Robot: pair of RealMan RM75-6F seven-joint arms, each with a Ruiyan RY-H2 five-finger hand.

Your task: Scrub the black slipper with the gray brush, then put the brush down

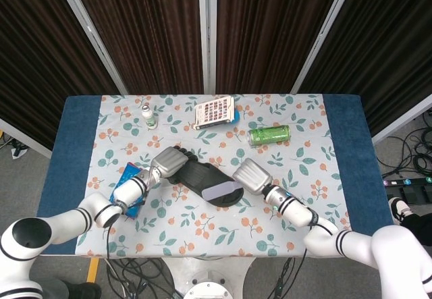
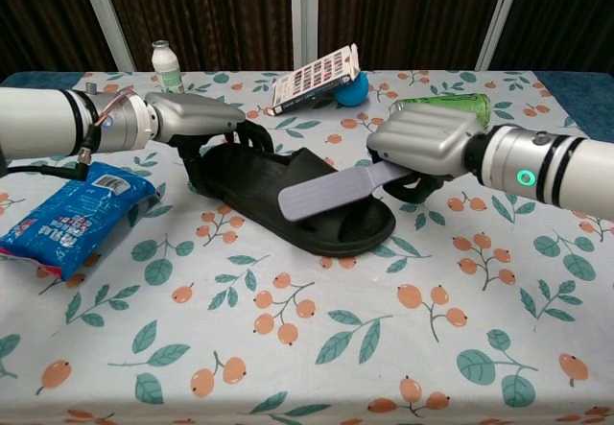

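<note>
The table (image 1: 74, 130), under a floral cloth (image 2: 317, 367), carries everything, with both hands meeting near its middle. The black slipper (image 1: 202, 177) lies between them, its heel end under the left hand (image 1: 167, 162), which grips that end and pins it to the cloth. The right hand (image 2: 422, 147) sits just beside the slipper's toe end, fingers clenched around the handle of the gray brush (image 2: 331, 190); the brush's flat head reaches out from that hand over the slipper's toe end, but whether it touches the sole cannot be told. Beneath the left hand's forearm lies a blue snack packet (image 2: 67, 214), close against the arm. Beyond the right hand, toward the far edge, a green can (image 1: 268, 135) lies on its side. Farther off, beyond both hands, a checkered booklet (image 1: 214, 111) leans on a blue ball (image 2: 355, 90). A small white bottle (image 1: 146, 116) stands well beyond the left hand. None of these lies between the hands and the slipper.
</note>
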